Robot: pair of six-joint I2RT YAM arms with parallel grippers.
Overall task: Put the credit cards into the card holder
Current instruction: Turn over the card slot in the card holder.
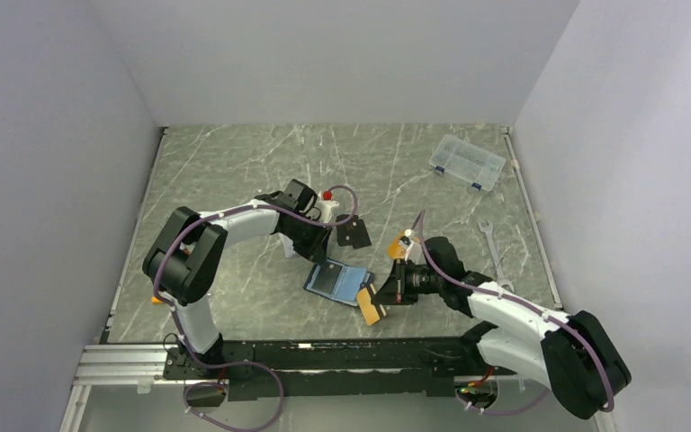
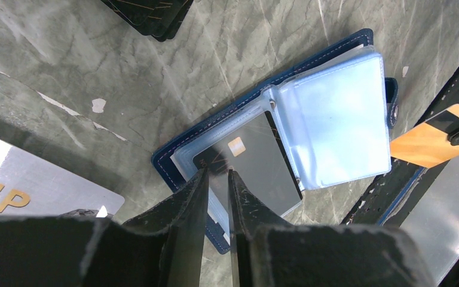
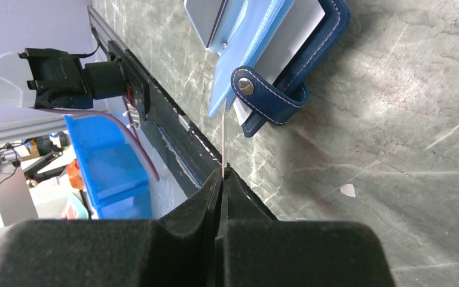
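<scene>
Insertion of the orange card [image 2: 421, 145] looks like the step in hand. The right gripper [image 3: 222, 174] has its jaws clamped flat on that card, which the right wrist view shows edge-on as a thin line pointing at the card holder [image 1: 337, 281]. The holder lies open on the table [image 1: 234, 171], towards the near edge. Its pale blue sleeves [image 2: 334, 113] are fanned up on the right half and its snap tab [image 3: 269, 98] hangs off the right side. A grey card [image 2: 257, 164] with a chip sits in a sleeve on the left half.

The left gripper [image 2: 217, 176] has its fingers a narrow slit apart at the holder's left edge and appears to nip that edge to steady it (whether it truly pinches or only presses, I cannot say for sure).

To do this well, I judge, the card's leading edge should meet a sleeve mouth squarely and flat to the plastic. At present its tip is just beside the tab and the sleeves' corner, not at a mouth. The sleeves look limp and would likely buckle under an angled push, so a slow, shallow slide is wise, with the left arm bracing the holder. A silver card [image 2: 42, 188] lies on the table just left of the holder, not yet in.
</scene>
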